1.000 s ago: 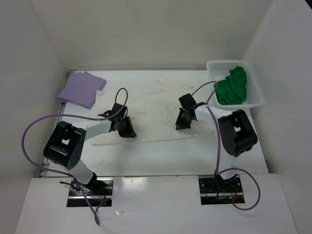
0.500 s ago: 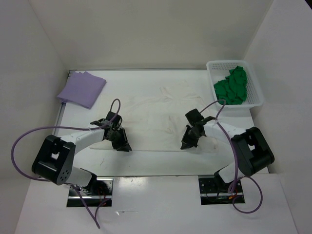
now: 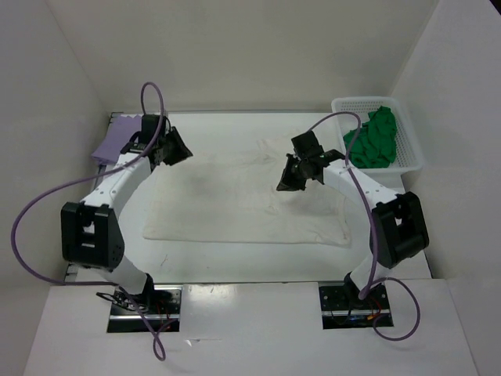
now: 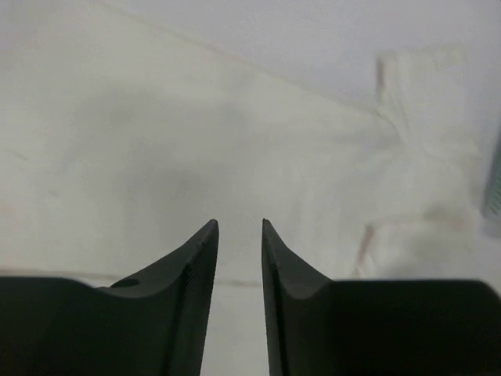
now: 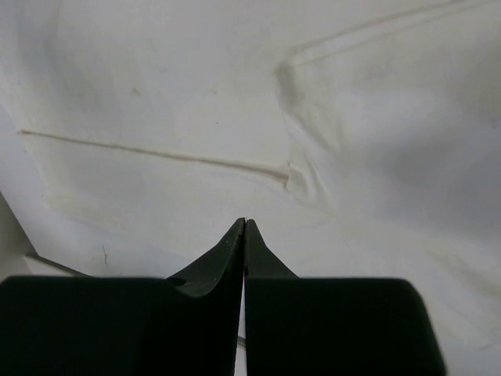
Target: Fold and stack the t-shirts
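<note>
Left claw (image 4: 239, 223): I noted it parted and empty, over the far-left edge of the cream shirt (image 3: 243, 204), which lay spread on the table (image 3: 235, 262), seemingly mid-fold. Right claw (image 5: 245, 221): pinched closed, empty. Lavender shirt (image 3: 108, 149): folded far-left, likely the stack's base. Green shirt (image 3: 374, 141): waiting in basket (image 3: 352, 102).

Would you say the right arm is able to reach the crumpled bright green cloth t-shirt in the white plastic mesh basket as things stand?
Probably yes. The bright green t-shirt lies uncovered in the open-topped white mesh basket, close to the right gripper, which is shut and seems empty.
</note>
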You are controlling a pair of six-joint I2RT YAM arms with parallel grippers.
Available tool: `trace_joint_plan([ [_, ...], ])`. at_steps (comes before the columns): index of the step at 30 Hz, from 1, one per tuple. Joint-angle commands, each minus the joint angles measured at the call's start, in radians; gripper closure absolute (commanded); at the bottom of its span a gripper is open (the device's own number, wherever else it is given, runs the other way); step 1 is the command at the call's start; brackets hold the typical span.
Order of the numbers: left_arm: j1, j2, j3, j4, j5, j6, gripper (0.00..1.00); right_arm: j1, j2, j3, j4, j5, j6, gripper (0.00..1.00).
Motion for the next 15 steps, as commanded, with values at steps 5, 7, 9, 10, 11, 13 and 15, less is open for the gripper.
trace_joint_plan([
  [5, 0.149, 0.317, 0.186, 0.079, -0.292, 0.091, 0.58, -0.014, 0.063, 0.091, 0.069, -0.018, -0.089, 0.97],
  [7, 0.158, 0.384, 0.215, 0.103, -0.33, 0.091, 0.54, -0.014, 0.074, 0.081, 0.081, -0.051, -0.098, 0.97],
  [9, 0.18, 0.452, 0.283, 0.103, -0.361, 0.091, 0.51, -0.014, 0.085, 0.058, 0.095, -0.094, -0.109, 0.96],
  [10, 0.18, 0.472, 0.303, 0.103, -0.392, 0.091, 0.5, -0.014, 0.085, 0.057, 0.106, -0.095, -0.109, 0.96],
  [11, 0.18, 0.49, 0.347, 0.103, -0.401, 0.101, 0.5, -0.014, 0.085, 0.048, 0.106, -0.107, -0.109, 0.95],
  [13, 0.18, 0.544, 0.388, 0.083, -0.401, 0.115, 0.49, -0.014, 0.085, 0.039, 0.115, -0.116, -0.109, 0.95],
  [15, 0.18, 0.585, 0.43, 0.074, -0.401, 0.126, 0.49, -0.014, 0.085, 0.039, 0.124, -0.116, -0.119, 0.93],
])
